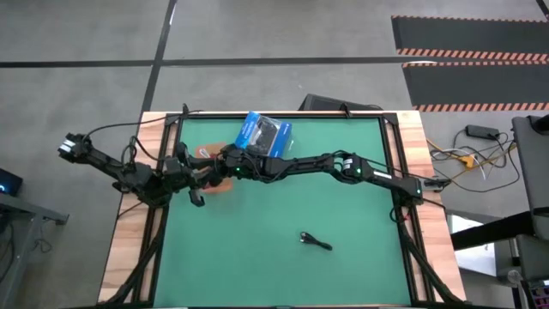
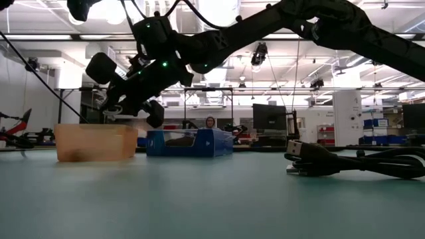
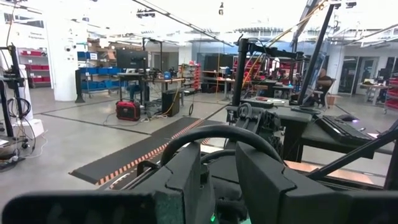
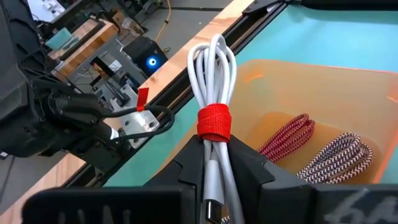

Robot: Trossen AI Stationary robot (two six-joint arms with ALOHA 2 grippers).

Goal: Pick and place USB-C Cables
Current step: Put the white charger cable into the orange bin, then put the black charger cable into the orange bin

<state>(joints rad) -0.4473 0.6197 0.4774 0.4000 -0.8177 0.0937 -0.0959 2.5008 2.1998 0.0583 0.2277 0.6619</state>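
Observation:
My right gripper [image 4: 217,155] is shut on the white cable [image 4: 214,74], a coiled bundle bound by a red tie [image 4: 214,123]. It hangs above the orange-tan bin near the table's far left corner [image 1: 204,151]. The dark red cable [image 4: 287,135] and the grey braided cable [image 4: 339,155] lie inside the bin. The black cable [image 1: 316,241] rests on the green mat near the middle [image 2: 352,160]. My left gripper [image 1: 196,193] waits by the left edge, fingers close together [image 3: 217,180]. My right gripper pinches the white cable's bundle between its two fingers [image 4: 249,165], just behind the red tie [image 4: 214,130]. The fingers lie along the bundle. Its looped end [image 4: 214,53] sticks out past the fingertips. The bundle is lifted clear over the bin.
A blue box with a black picture [image 1: 264,133] stands just beyond the bin toward the far edge [image 2: 189,143]. The wooden table border [image 1: 129,223] frames the green mat. The mat's near half holds only the black cable. A person sits far off in the room.

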